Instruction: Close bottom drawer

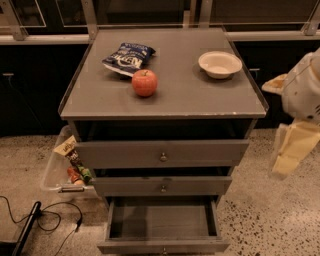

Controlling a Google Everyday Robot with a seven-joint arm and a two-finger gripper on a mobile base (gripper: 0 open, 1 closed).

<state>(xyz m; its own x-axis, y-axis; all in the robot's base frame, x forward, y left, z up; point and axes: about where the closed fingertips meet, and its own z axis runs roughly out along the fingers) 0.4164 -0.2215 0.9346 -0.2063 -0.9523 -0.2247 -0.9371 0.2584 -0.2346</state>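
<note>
Dim, warm overhead light is recorded; glare is noted along the rim of the bench (165, 115). The gripper (294, 149), at the right edge, is rendered blurred.

A robot test lab, seemingly: speckled floor (260, 220), dark glazed partitions (150, 12), loose cables (50, 220), a grey worktop (195, 97) bearing food (apple (145, 82), chip bag (127, 57)), the tool (292, 152) hanging at right.
</note>
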